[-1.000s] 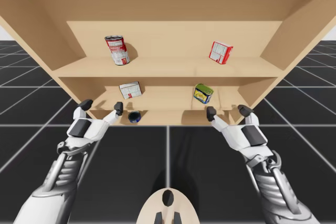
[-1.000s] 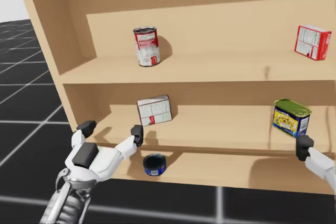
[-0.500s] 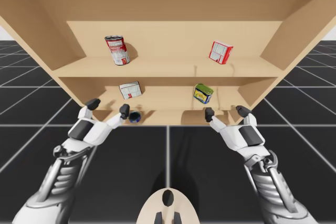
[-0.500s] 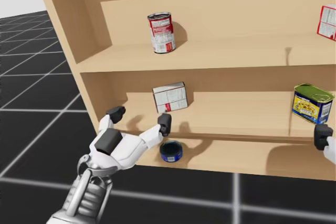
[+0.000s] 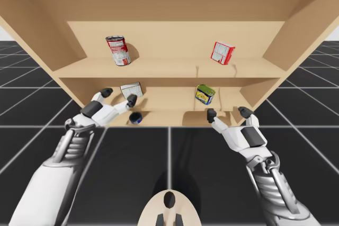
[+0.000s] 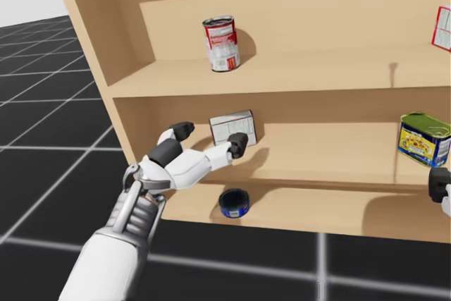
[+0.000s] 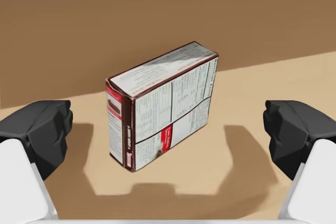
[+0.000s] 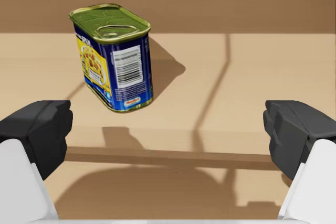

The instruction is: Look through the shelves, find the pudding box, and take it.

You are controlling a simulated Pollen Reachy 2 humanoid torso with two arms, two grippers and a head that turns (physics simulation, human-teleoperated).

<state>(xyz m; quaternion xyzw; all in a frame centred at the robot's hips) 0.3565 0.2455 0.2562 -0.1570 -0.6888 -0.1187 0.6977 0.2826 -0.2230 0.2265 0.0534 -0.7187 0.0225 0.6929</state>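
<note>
Left gripper (image 6: 211, 137) spread over tan shelf (image 6: 317, 154), white box (image 6: 233, 129) ahead, black gridded floor (image 6: 49, 153)

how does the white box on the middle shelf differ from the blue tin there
The box is white, square-cornered, with a dark side; the tin is blue and yellow, round-cornered, green-topped. The box stands ahead of my left pincer, the tin ahead of my right pincer. Both stand on the middle shelf, ungripped.
</note>
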